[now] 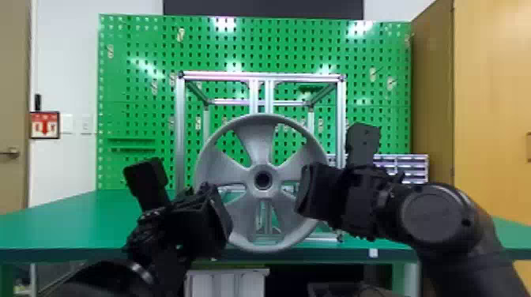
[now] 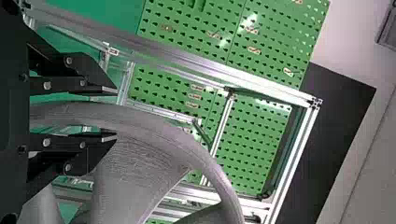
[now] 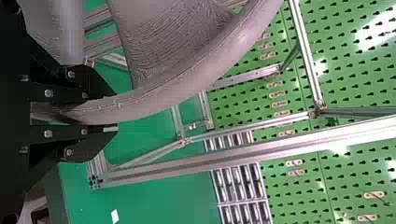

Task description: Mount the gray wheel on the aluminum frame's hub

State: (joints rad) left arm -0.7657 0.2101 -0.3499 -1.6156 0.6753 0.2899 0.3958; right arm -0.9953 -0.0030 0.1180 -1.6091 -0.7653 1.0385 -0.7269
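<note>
One wide green desk runs across the head view. Green pegboard upright behind it, big and full of small slots. Next down, the aluminum frame: open, boxy, standing at the desk, paired uprights near its middle. Gray wheel upright on the near side of the frame, broad spokes, face toward the head camera, between the two grippers; whether it is seated on the hub, cannot tell.

Right gripper at the wheel's right side, its fingers closed on the rim in the right wrist view. Left gripper at the lower left of the wheel; its fingers stand apart astride the rim in the left wrist view, a gap showing beside one of them. Rack of small drawers beyond the right gripper. Smallest noted: the wheel's round center hole, dark inside.
</note>
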